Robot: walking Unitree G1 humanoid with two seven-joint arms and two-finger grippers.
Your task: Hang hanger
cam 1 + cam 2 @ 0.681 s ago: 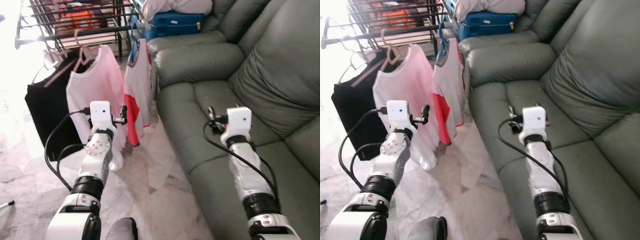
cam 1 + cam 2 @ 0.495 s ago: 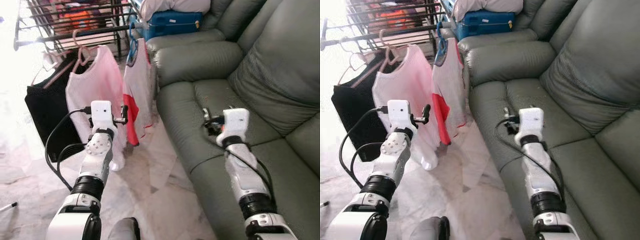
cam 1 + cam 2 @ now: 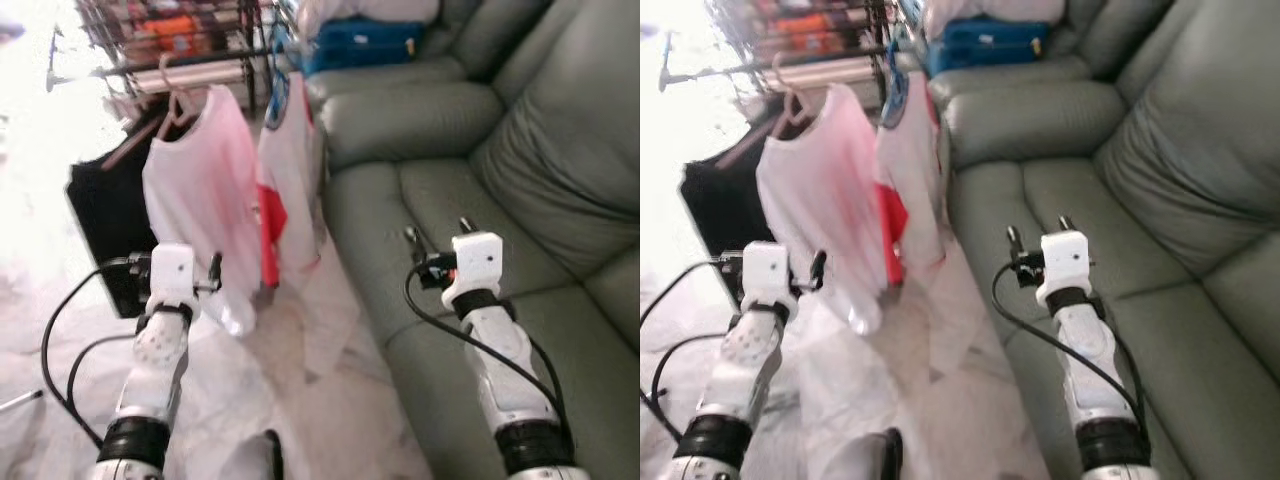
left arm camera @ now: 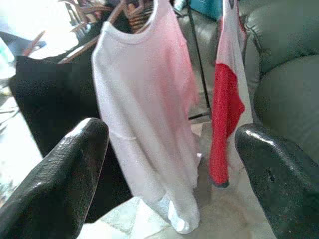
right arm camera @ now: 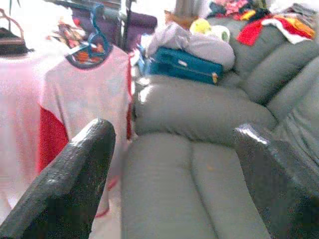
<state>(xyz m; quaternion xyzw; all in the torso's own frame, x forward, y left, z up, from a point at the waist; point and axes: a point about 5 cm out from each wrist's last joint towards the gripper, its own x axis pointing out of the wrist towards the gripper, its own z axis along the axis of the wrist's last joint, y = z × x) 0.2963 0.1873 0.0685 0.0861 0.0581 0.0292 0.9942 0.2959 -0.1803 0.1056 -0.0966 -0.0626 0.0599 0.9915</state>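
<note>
Landmark: clothes rail (image 3: 180, 66), beside the sofa (image 3: 480, 190).

Three garments are hung from the rail on hangers: a black top (image 3: 105, 235) at the far end, a pink-white shirt (image 3: 205, 215) in the middle, a red-and-white shirt (image 3: 285, 200) nearest the sofa, on a blue hanger (image 5: 89, 50). The hanger is thus judged already hung.

Left hand (image 4: 169, 174) is held below the rail, facing the middle shirt, fingers spread wide, nothing gripped. Right hand (image 5: 174, 179) is held over the sofa seat, pointed along the sofa, fingers likewise spread and empty. Both are judged released, clear of the garments.
</note>
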